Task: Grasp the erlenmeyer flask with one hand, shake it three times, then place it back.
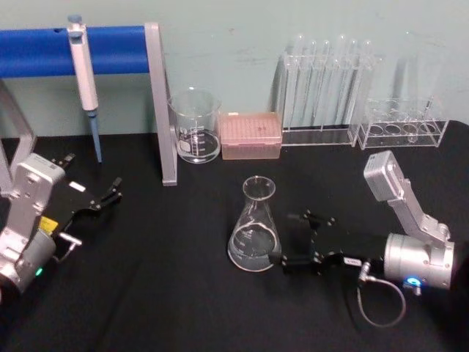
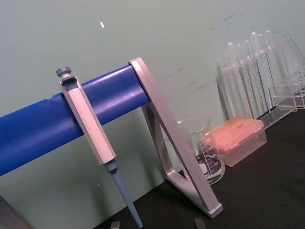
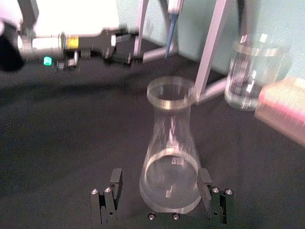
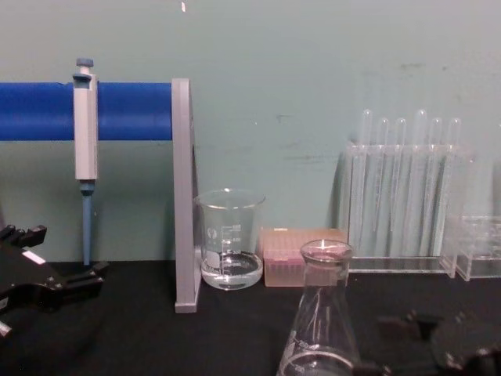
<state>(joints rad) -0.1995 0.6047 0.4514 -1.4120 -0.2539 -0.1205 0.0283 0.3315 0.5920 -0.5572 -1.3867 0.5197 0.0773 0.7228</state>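
The erlenmeyer flask [image 1: 254, 233] stands upright on the black table, near the middle; the chest view shows its neck and rim [image 4: 322, 313]. My right gripper [image 1: 284, 238] hovers above the table just right of it. It is open, and in the right wrist view its two fingers [image 3: 115, 188] flank the wide base of the flask [image 3: 170, 167] without closing on the glass. My left gripper [image 1: 111, 192] is parked far to the left, open and holding nothing.
A glass beaker [image 1: 195, 126], a pink tip box [image 1: 250, 136] and test tube racks [image 1: 330, 92] line the back wall. A pipette [image 1: 85, 81] hangs from the blue bar [image 1: 37, 51] on a grey stand [image 1: 163, 110]. Bare black table lies in front of the flask.
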